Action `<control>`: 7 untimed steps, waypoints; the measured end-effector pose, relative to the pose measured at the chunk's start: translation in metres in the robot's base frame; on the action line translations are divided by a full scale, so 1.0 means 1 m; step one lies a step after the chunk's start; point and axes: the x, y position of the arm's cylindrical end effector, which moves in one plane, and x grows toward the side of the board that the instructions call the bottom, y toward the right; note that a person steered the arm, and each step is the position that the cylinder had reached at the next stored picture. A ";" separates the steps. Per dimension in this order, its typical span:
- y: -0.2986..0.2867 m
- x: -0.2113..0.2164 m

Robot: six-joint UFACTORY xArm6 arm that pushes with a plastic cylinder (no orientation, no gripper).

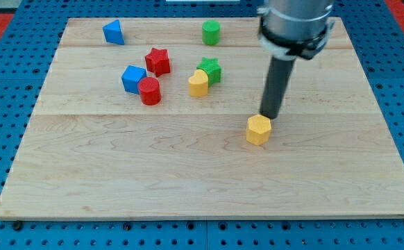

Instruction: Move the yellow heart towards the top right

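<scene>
Wooden board [188, 173] on blue pegboard [1, 42].
Tip [269, 116]: touching top edge of yellow hexagon [258, 130], right of centre.
Yellow heart [198, 84]: upper middle, touching green star [209, 70] at its upper right.
Red star [157, 61]: left of green star.
Blue cube [132, 78] and red cylinder [149, 91]: touching, below red star.
Blue triangle-like block [114, 32]: top left.
Green cylinder [211, 32]: top centre.
Rod housing [296, 24]: grey, top right.
</scene>
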 end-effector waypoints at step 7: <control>-0.160 -0.142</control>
